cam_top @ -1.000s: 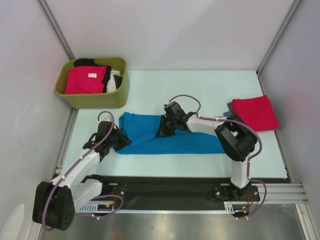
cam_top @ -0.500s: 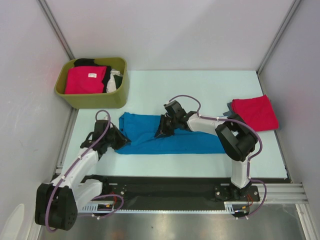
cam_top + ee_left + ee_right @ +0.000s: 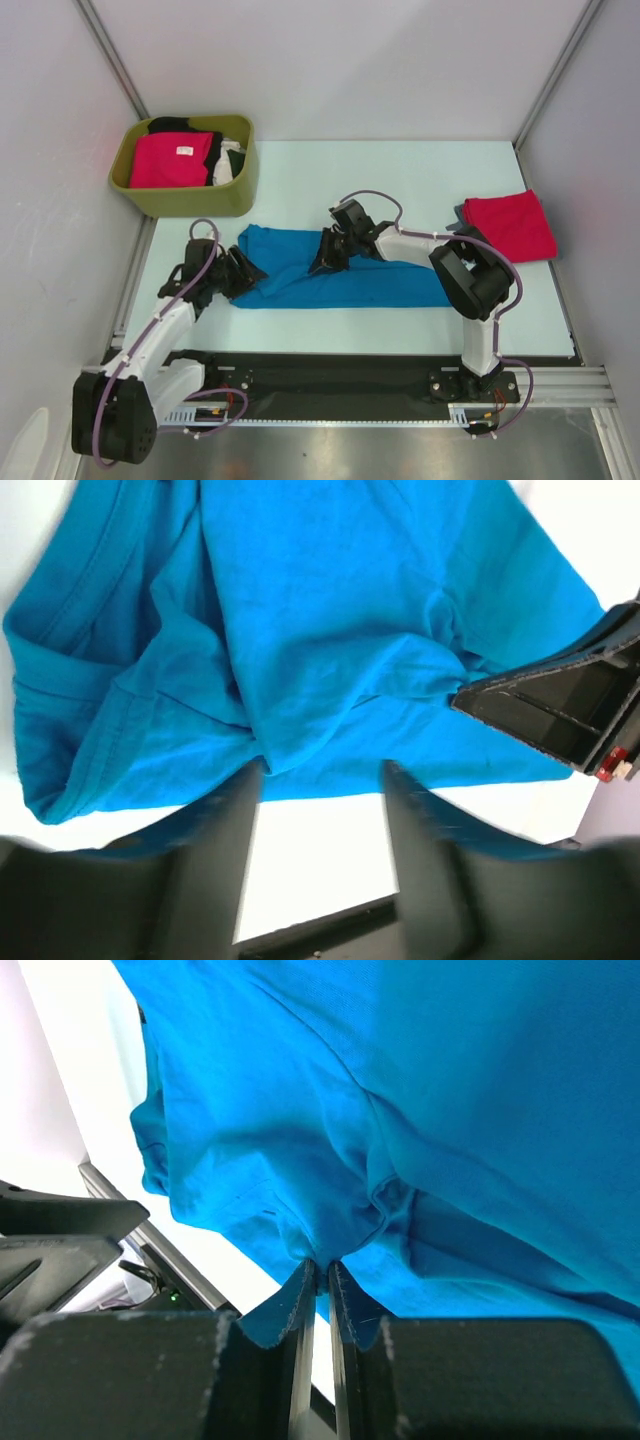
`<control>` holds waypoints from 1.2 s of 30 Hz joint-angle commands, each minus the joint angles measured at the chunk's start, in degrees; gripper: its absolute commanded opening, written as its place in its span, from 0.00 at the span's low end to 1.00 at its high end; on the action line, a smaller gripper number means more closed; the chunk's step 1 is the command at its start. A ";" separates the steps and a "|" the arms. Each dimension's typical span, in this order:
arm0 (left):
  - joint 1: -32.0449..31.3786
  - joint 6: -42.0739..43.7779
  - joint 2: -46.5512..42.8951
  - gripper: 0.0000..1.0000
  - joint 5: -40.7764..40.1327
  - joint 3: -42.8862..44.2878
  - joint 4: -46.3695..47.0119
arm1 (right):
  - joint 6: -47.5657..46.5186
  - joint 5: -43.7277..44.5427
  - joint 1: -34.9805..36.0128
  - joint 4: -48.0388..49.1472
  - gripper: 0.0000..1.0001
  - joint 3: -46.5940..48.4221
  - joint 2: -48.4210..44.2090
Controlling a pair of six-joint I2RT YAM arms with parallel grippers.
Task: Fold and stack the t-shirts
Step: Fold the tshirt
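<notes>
The bright blue t-shirt lies rumpled across the middle of the table, partly folded lengthwise. My right gripper is shut on a pinched fold of its upper middle, and blue cloth bunches between the closed jaws. My left gripper stands open at the shirt's left end. Its fingers straddle the near hem of the blue cloth, with bare table between them. A folded red t-shirt lies at the right. The right gripper also shows in the left wrist view.
An olive-green tub stands at the back left, holding a crimson-pink shirt with a white label, plus black and white cloth. Grey walls enclose the table on three sides. A black rail runs along the near edge.
My left gripper has opened and let go of the blue shirt's left end, drawing back slightly. The right gripper keeps its pinch and has hardly moved.
</notes>
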 commanded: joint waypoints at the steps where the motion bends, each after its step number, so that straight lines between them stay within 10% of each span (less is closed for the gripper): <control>1: 0.47 2.11 -3.01 0.62 0.60 -1.48 1.64 | -0.14 -1.51 -0.23 1.49 0.15 0.84 0.45; 19: -4.62 2.46 -2.94 0.55 -3.80 -10.10 19.65 | 0.21 -2.30 -0.15 3.07 0.16 0.49 0.71; 36: -6.56 1.67 -3.54 0.49 -5.46 -10.98 16.94 | 0.39 -3.00 -0.32 3.42 0.16 1.02 1.85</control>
